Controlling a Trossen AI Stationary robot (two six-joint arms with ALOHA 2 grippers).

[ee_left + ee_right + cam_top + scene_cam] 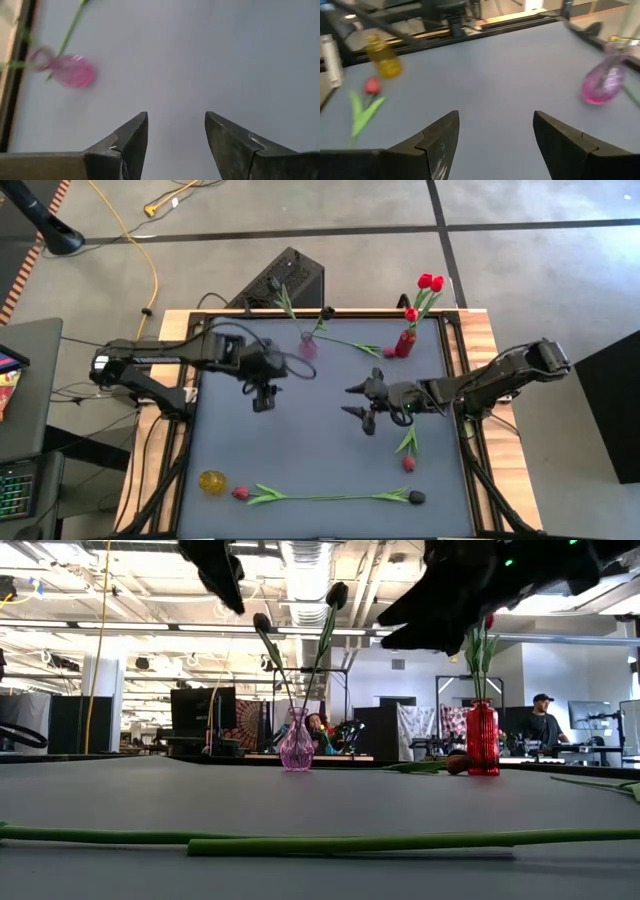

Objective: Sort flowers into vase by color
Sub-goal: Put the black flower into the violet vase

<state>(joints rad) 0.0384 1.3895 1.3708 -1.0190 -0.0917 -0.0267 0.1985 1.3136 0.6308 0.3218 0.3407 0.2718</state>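
My left gripper (pixel 263 398) hangs open above the mat, near-left of the pink glass vase (pixel 308 346), which holds two dark-headed tulips. My right gripper (pixel 358 408) is open too, over the mat's middle, pointing left. The red vase (pixel 404 342) stands at the far right with red tulips (pixel 430 282) in it. Several tulips lie flat on the mat: a stem with a reddish head (pixel 388 352) beside the red vase, a short pink-headed one (pixel 408 463) under my right arm, and near the front edge a crimson-pink head (pixel 240 493) and a dark head (pixel 416 497). Neither gripper holds anything.
A small yellow vase (pixel 212 481) sits at the near-left corner by the crimson-pink head. The two front stems (pixel 300 840) lie end to end along the near edge. Black rails (pixel 482 350) border the mat. Bare mat shows between the grippers and the front flowers.
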